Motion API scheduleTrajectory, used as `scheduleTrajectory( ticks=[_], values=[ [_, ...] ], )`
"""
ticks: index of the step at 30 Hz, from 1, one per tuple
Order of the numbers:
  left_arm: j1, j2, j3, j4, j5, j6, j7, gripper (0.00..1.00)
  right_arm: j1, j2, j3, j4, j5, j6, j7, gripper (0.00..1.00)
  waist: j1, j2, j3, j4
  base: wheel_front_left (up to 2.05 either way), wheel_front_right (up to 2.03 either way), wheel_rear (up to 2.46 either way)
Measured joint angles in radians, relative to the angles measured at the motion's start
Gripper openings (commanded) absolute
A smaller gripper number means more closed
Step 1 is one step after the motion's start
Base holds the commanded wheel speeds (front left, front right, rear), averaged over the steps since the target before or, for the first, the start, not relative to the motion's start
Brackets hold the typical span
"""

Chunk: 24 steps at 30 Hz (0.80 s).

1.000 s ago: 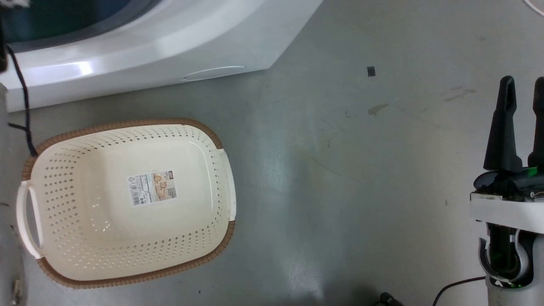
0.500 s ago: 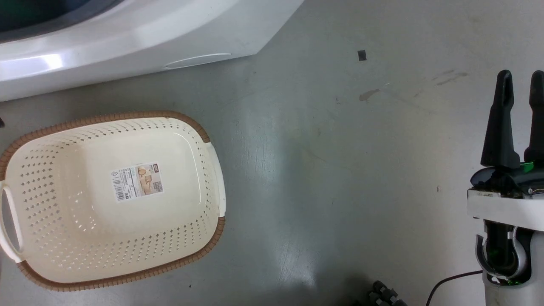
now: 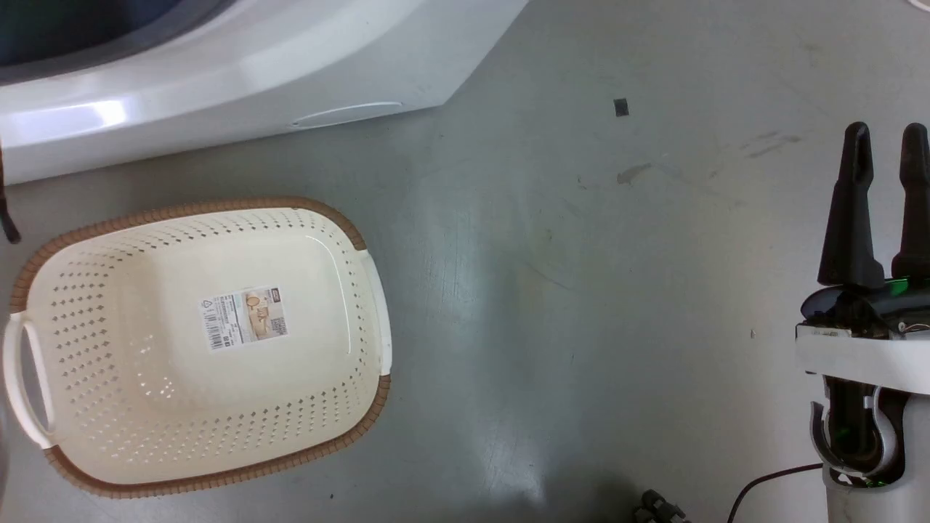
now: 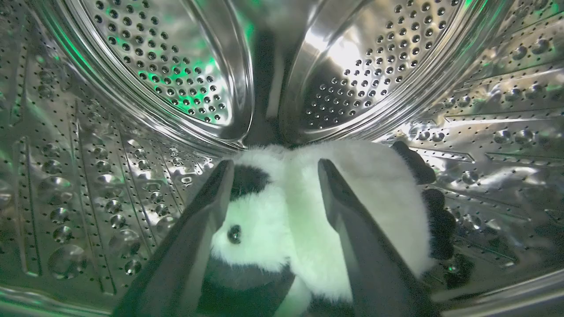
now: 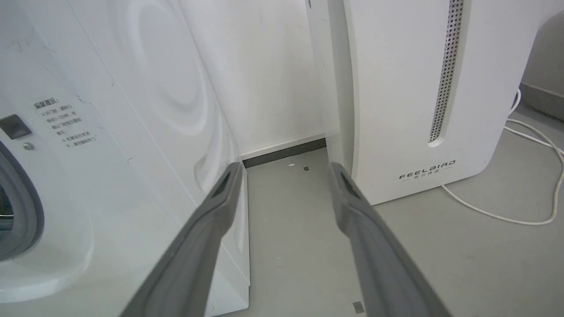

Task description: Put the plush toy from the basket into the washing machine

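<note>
Most of the job looks done: the plush toy (image 4: pixel 308 207) lies inside the washing machine (image 4: pixel 396 66), with the left gripper (image 4: pixel 275 163) spread wide around it, apparently not gripping. The basket (image 3: pixel 323 209) holds no toy. The right gripper (image 3: pixel 886 134) hangs wide, idle. Only withdrawing the left arm seems to remain.

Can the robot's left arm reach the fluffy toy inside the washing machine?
Probably yes. The left gripper is inside the washing machine, open, its fingers either side of the plush toy, with nothing in the way.

White FEELBIRD appliance (image 5: pixel 396 110) on grey floor (image 5: pixel 291 229), white cable (image 5: pixel 498 217) beside.
</note>
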Motion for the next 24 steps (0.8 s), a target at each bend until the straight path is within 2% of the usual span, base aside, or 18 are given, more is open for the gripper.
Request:
scheduleTrajectory(
  ticks=[9,24],
  values=[
    [0.072,-0.033,0.018,0.022,-0.046,-0.014,-0.006,1.0,0.001,0.0,0.003,0.016,-0.013,0.0,0.0,1.0,0.0,0.0,-0.065,0.017,0.0,0.0,0.0],
    [0.321,-0.082,0.065,-0.108,-0.068,0.004,-0.006,1.0,0.039,0.0,0.01,0.032,-0.037,0.0,0.0,1.0,-0.0001,0.0,-0.207,0.048,0.0,0.0,0.0]
  ],
)
